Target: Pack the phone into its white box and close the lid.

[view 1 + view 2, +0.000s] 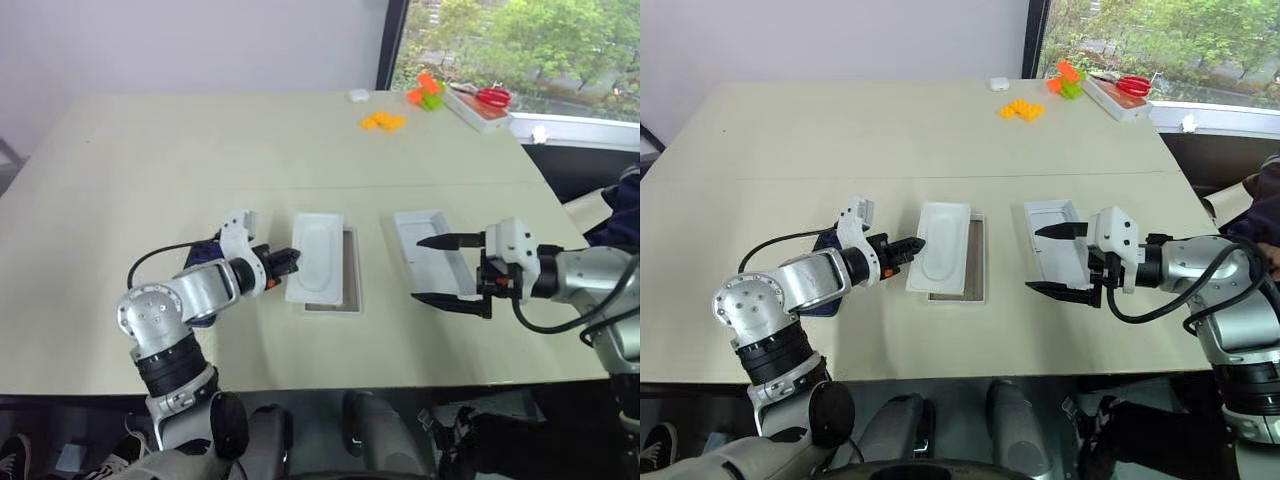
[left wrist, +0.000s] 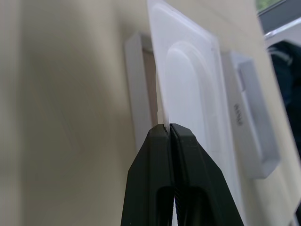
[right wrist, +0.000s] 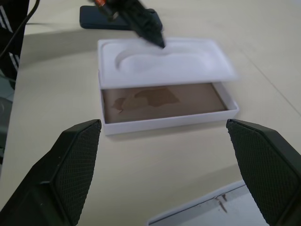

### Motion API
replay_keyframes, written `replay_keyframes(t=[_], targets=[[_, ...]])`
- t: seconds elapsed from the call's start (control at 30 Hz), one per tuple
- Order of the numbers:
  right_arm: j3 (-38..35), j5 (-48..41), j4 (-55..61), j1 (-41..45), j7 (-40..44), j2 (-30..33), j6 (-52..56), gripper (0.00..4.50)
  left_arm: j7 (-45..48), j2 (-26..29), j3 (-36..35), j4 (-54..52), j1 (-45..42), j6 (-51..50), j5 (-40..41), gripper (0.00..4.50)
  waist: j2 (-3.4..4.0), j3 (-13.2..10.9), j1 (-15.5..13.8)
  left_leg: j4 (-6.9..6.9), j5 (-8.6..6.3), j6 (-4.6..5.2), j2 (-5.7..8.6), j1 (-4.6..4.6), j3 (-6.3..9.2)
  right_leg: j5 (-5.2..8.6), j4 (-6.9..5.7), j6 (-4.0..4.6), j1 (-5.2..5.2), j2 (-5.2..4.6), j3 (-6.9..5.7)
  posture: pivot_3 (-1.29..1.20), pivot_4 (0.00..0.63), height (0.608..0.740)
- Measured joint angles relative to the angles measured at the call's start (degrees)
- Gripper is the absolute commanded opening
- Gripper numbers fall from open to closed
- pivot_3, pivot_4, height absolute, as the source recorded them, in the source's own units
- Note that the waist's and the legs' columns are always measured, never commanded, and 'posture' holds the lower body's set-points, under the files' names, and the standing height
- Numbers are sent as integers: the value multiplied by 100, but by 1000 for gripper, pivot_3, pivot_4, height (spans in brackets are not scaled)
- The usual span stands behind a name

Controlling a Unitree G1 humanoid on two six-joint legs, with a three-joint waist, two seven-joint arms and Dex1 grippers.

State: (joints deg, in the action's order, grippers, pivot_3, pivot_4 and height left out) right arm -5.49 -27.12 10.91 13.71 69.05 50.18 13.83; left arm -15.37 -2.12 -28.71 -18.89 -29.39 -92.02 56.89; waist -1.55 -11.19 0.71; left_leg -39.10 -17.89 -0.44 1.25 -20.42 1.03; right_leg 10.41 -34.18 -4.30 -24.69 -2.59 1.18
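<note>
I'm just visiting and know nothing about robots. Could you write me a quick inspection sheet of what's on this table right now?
Surface: beige table.
Job's things: white box open, brown inside bare; phone flat behind the left arm; lid inside-up.
Clutter: white insert half over the box; orange blocks, green and orange pieces, scissors on a tray.
Grippers: left gripper pinching the insert's edge; right gripper open over the lid.
Cables: black cable on the left arm.
Surroundings: window, trees outside.
</note>
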Motion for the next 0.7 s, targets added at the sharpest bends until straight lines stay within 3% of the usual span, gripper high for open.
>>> replay_keyframes(t=[0.13, 0.7], targets=[[4, 7, 0, 33, -63, -28, -15, 4500, -330, -384, 33, 1, -1, 0, 80, 16, -2, -1, -15, 0, -2, 4, 11, -8, 0, -11, 8, 4, 0, -13, 1, 0, 150, 740], [6, 231, -61, 86, -223, -129, -179, 4500, -622, -726, 24, 46, -109, 0, -346, 16, -3, -2, -14, -1, -3, 6, 12, -6, 1, -2, 8, 4, 1, -11, 0, 0, 150, 740]])
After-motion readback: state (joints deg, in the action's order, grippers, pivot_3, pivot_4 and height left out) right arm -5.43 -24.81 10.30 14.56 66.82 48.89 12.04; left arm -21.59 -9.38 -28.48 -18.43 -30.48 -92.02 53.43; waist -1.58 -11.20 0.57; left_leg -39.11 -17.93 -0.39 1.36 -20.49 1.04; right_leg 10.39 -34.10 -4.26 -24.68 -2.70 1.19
